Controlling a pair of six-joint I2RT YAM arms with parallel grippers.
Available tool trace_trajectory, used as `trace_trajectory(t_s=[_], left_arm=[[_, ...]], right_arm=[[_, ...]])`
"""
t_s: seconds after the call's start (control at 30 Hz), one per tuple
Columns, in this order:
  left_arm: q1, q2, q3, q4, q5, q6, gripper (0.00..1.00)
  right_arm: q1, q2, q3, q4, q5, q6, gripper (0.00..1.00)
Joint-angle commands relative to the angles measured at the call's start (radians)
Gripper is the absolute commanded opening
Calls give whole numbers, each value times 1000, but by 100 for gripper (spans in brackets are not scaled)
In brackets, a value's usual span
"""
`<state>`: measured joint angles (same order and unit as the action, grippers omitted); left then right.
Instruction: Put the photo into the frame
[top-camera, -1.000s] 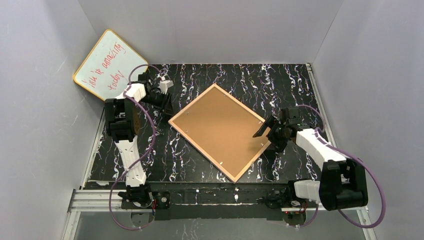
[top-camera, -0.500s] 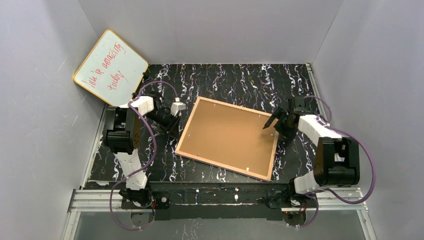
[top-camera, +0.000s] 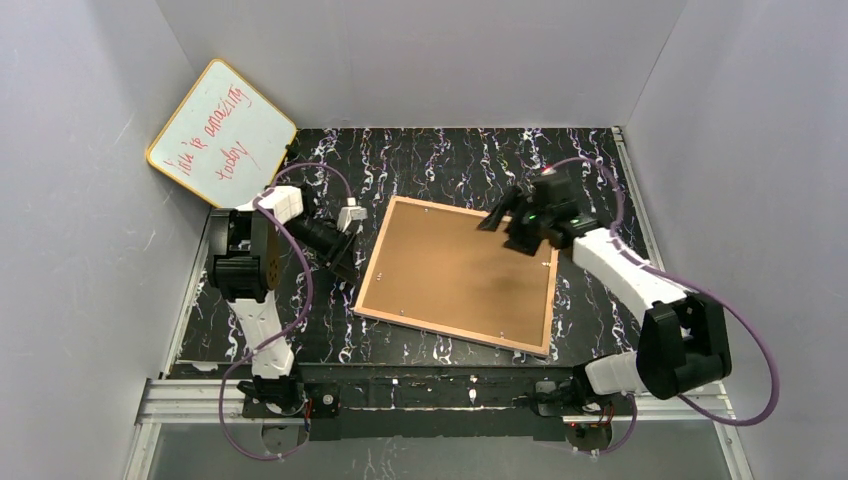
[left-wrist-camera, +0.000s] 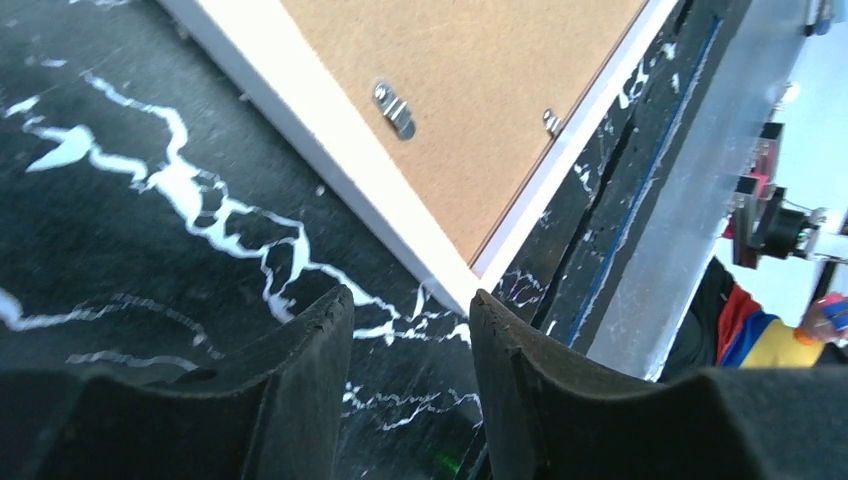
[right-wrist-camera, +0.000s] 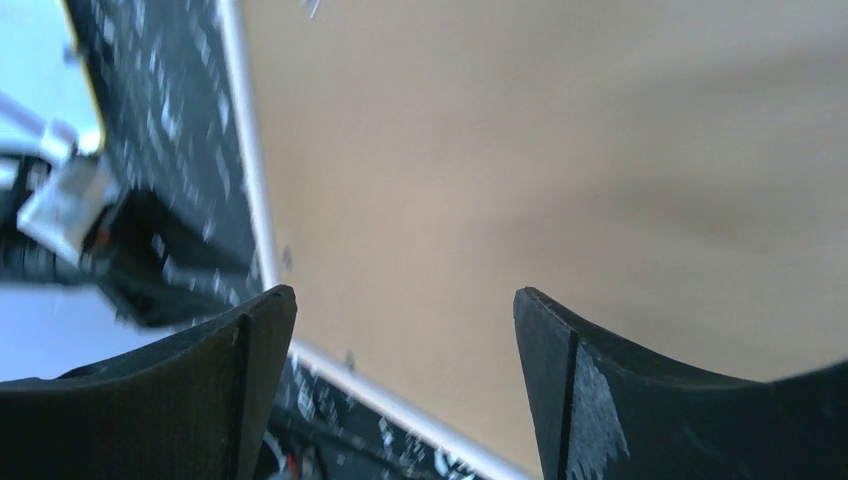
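Observation:
The frame (top-camera: 455, 275) lies face down on the black marbled table, its brown backing up and a thin pale rim round it. The left wrist view shows its white rim (left-wrist-camera: 330, 160), the brown backing (left-wrist-camera: 480, 110) and small metal clips (left-wrist-camera: 393, 108). My left gripper (top-camera: 345, 262) (left-wrist-camera: 412, 295) stands open just off the frame's left edge, near the near-left corner, with only table between its fingers. My right gripper (top-camera: 503, 232) (right-wrist-camera: 402, 292) hovers open over the backing near the far right corner, holding nothing. The photo is out of view.
A yellow-rimmed whiteboard (top-camera: 222, 132) with red writing leans in the far left corner. Grey walls close in the table on three sides. An aluminium rail (top-camera: 400, 400) runs along the near edge by the arm bases.
The frame has turned from a diamond pose to lie nearly square with the table. My right gripper moved from the frame's right edge to above its far right corner. My left gripper's jaws widened.

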<state>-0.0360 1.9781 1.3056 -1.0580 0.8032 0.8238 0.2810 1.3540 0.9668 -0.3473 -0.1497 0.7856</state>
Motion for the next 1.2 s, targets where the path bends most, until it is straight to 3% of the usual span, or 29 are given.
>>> trace_trajectory(t_s=[0.0,0.13,0.43,0.7,1.17], left_arm=[[-28,49,-23,-10,102,-13,45],[-44,81,-42,9,96,-18,42],[-48,89,-75,87,44,-69,21],[-48,90,-98,115,31,-90,16],[-48,90,-97,133,36,-104,14]], right_arm=[[219,45,-64,216,-44,183,86],[363,163,-31,322,-33,251,83],[546,472,156,460,-79,318,76],[604,644,274,489,-93,360,70],[615,719,325,497,-93,388,68]])
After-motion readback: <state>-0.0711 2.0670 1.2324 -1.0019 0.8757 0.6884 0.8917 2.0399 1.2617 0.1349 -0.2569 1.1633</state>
